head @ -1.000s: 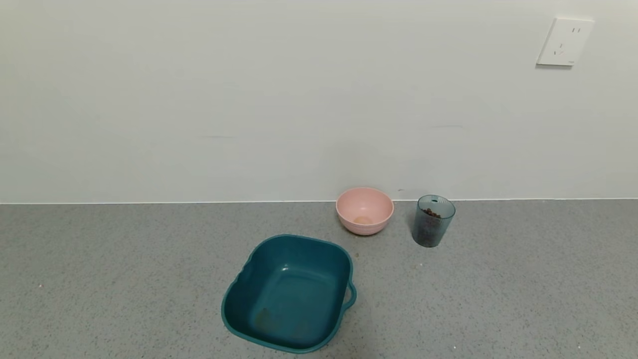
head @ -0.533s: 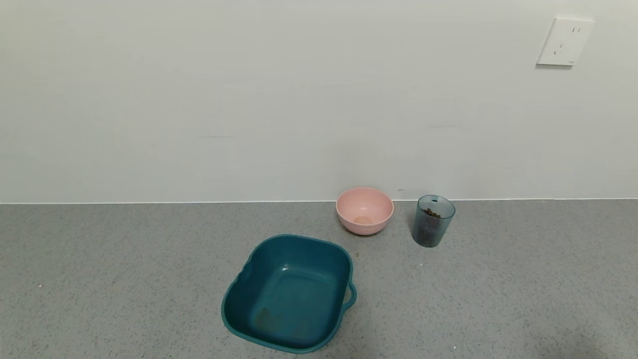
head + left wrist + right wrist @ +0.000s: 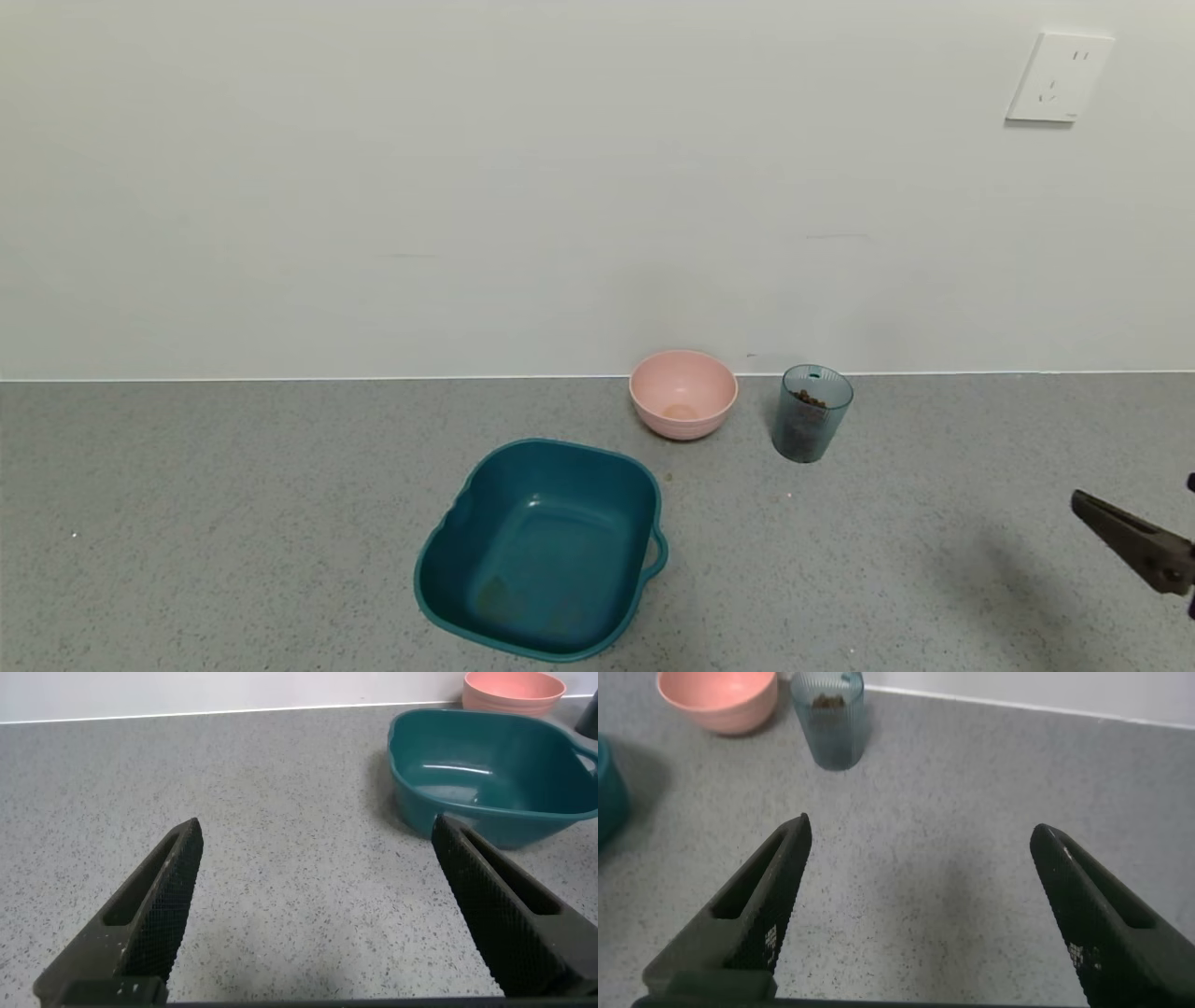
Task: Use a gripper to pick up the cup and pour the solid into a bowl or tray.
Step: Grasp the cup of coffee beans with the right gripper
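The translucent blue-teal ribbed cup point(image 3: 810, 413) stands upright near the wall, with dark brown pellets point(image 3: 808, 399) inside; it also shows in the right wrist view point(image 3: 828, 723). The pale pink bowl point(image 3: 682, 393) sits just left of it, apart, and shows in the right wrist view point(image 3: 717, 697) and in the left wrist view point(image 3: 513, 690). My right gripper point(image 3: 918, 833) is open and empty, over bare counter well in front and to the right of the cup; one finger point(image 3: 1125, 539) shows at the head view's right edge. My left gripper point(image 3: 318, 833) is open and empty, high over the counter left of the tub.
A larger dark teal squarish tub point(image 3: 546, 547) with a handle sits empty in front of the pink bowl; it shows in the left wrist view point(image 3: 486, 770). The grey speckled counter point(image 3: 233, 523) ends at a white wall. A socket plate point(image 3: 1057, 77) is high on the wall at right.
My right gripper's finger has come into the head view at the lower right edge, casting a shadow on the counter. The cup, bowl and tub have not moved.
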